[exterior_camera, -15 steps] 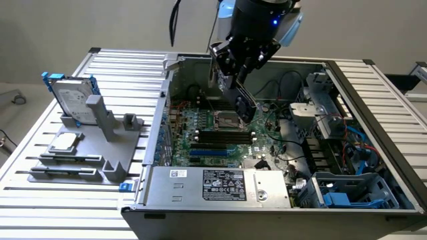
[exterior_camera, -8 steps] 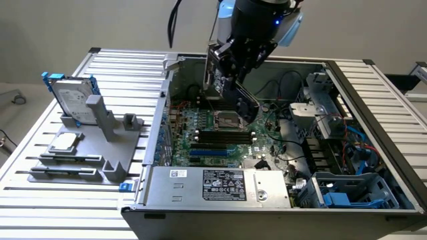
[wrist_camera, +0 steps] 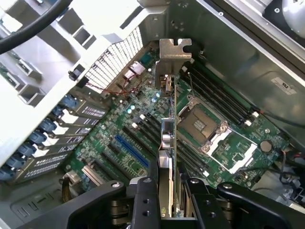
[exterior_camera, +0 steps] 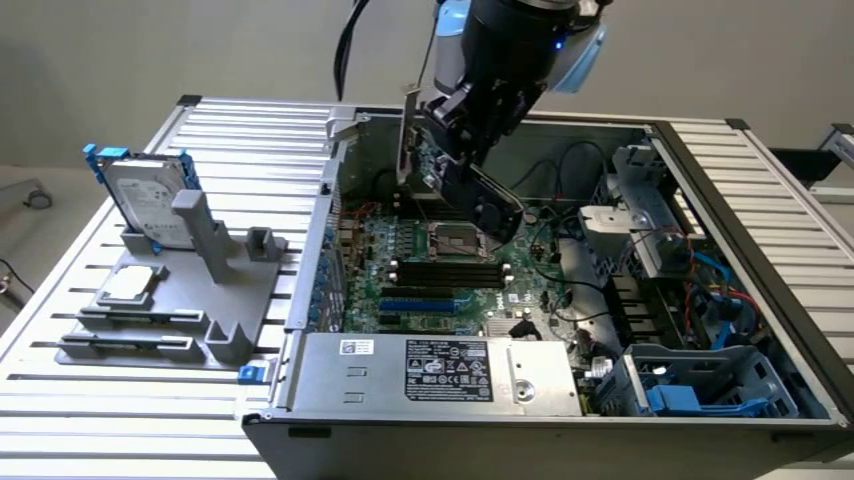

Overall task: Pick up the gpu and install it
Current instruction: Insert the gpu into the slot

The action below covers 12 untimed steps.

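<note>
Gripper [wrist_camera: 167,200] partly closed, clamping gpu [wrist_camera: 167,138] edge-on above motherboard [wrist_camera: 119,119] — best lowered square, card edge lined up with blue slot [wrist_camera: 131,148], bracket [wrist_camera: 175,50] toward case wall.

Plain pale wall [exterior_camera: 160,50] behind; ribbed aluminium table [exterior_camera: 120,425]; light floor [exterior_camera: 20,235] at exterior view's left.

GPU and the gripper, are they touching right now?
Touching. The wrist view shows the gpu edge-on inside the gripper, with a finger pressed against each face.
</note>
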### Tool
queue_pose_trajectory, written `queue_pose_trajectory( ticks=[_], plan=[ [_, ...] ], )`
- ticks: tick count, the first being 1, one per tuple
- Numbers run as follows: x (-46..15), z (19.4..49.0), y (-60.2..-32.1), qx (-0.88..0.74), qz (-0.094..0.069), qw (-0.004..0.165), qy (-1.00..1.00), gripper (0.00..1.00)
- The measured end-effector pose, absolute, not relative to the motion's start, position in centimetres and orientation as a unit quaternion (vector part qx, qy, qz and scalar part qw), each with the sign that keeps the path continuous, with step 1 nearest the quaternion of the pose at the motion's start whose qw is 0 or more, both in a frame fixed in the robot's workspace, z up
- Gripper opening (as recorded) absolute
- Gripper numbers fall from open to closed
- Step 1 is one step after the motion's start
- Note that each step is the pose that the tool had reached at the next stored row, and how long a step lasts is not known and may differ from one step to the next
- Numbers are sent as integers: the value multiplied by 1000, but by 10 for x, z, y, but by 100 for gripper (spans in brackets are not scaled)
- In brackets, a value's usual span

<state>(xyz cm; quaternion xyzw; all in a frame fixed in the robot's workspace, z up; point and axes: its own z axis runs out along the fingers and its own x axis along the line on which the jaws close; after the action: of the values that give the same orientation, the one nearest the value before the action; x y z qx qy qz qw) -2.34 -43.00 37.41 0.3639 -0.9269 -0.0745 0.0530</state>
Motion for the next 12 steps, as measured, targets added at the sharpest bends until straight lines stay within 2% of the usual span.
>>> queue_pose_trajectory(
  ticks=[12],
  plan=[
    [-23,372,-430,452,-90,52,-886,27]
  ],
)
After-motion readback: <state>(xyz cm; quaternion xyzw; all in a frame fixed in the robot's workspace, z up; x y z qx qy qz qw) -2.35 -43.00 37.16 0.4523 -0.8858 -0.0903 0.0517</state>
